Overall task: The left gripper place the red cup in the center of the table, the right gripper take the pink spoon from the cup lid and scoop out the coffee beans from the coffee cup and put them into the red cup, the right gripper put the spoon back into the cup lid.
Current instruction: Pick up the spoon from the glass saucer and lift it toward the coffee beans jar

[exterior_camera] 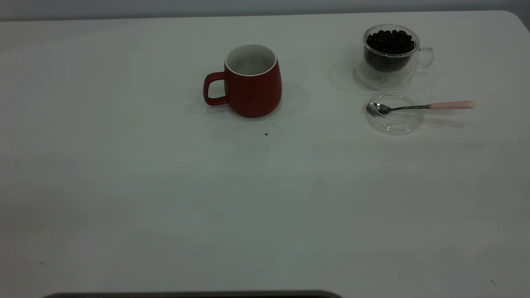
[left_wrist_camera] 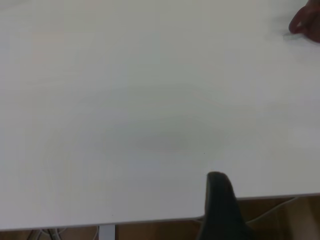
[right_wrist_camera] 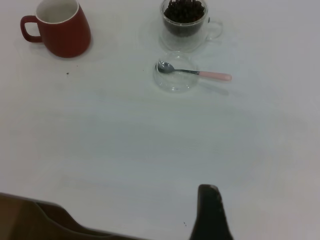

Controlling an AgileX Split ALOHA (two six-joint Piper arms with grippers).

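Observation:
The red cup (exterior_camera: 252, 82) stands upright on the white table (exterior_camera: 165, 186), handle to the left, empty inside; it also shows in the right wrist view (right_wrist_camera: 60, 30) and as a red sliver in the left wrist view (left_wrist_camera: 307, 22). The clear coffee cup (exterior_camera: 389, 58) at the back right is full of coffee beans (exterior_camera: 390, 41). In front of it lies the cup lid (exterior_camera: 393, 120) with the pink spoon (exterior_camera: 426, 106) across it, bowl in the lid, handle pointing right. Neither gripper shows in the exterior view. My left gripper (left_wrist_camera: 217, 182) and right gripper (right_wrist_camera: 209, 192) hover near the table's edge, far from all objects.
A tiny dark speck (exterior_camera: 266, 134) lies just in front of the red cup. A dark strip (exterior_camera: 190, 294) runs along the bottom of the exterior view. The table's edge (left_wrist_camera: 150, 220) with brown floor beyond shows in the left wrist view.

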